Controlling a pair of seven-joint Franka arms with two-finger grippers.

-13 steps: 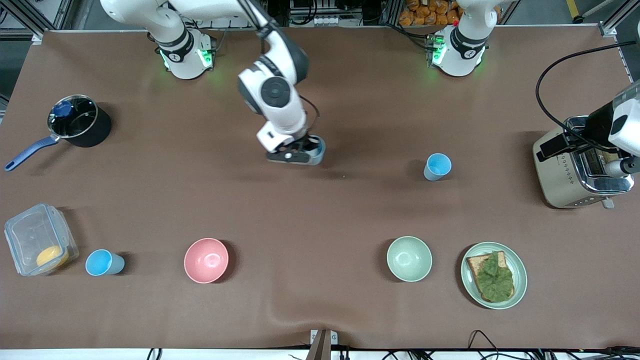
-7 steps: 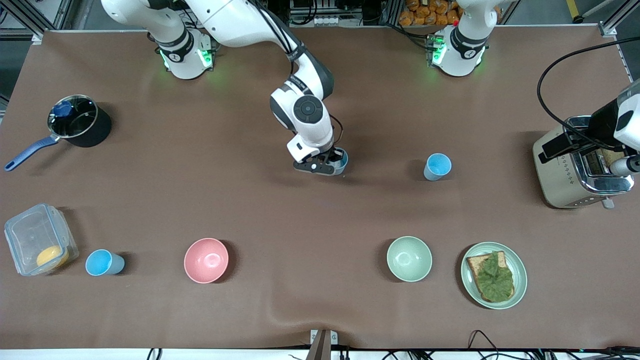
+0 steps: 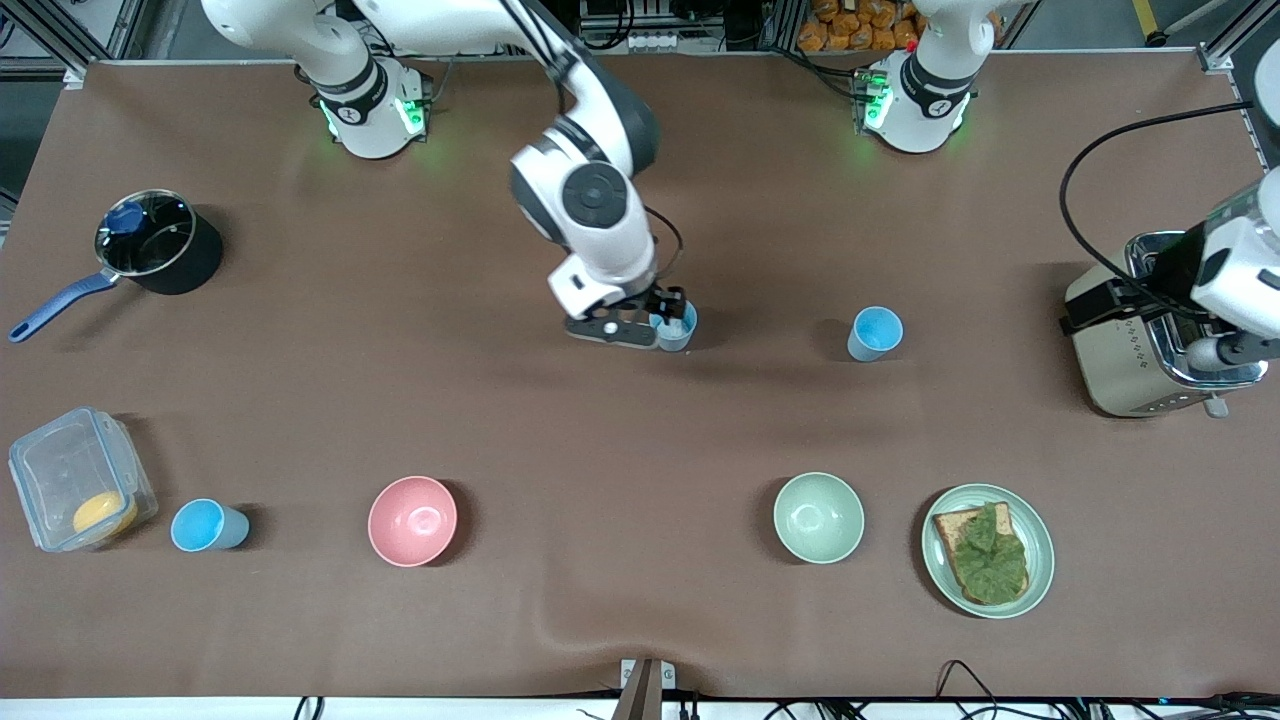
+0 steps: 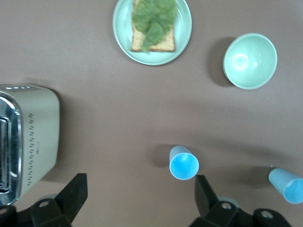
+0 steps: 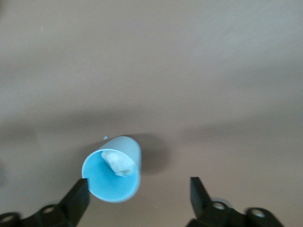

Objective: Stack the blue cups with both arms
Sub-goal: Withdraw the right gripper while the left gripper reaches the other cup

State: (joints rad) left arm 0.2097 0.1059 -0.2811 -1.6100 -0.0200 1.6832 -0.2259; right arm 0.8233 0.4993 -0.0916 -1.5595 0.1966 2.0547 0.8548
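Three blue cups stand upright on the brown table. One blue cup (image 3: 678, 327) (image 5: 112, 176), with a white patch inside, stands mid-table right beside a finger of my open right gripper (image 3: 670, 316) (image 5: 138, 196), which does not grip it. A second blue cup (image 3: 875, 333) (image 4: 183, 163) stands toward the left arm's end. The third blue cup (image 3: 208, 526) stands near the front camera, beside a plastic box. My left gripper (image 4: 139, 201) hangs open and empty near the toaster; the left arm (image 3: 1238, 262) comes in from the table's end.
A toaster (image 3: 1140, 350) (image 4: 28, 137) stands at the left arm's end. Nearer the camera are a plate with toast and lettuce (image 3: 1035, 585) (image 4: 182, 42), a pale green bowl (image 3: 818, 517) and a pink bowl (image 3: 412, 520). A black pot (image 3: 160, 248) and a plastic box (image 3: 45, 470) stand at the right arm's end.
The right gripper carried the patched cup toward the left arm's end, set it on the table and opened. The left arm shifted slightly over the toaster.
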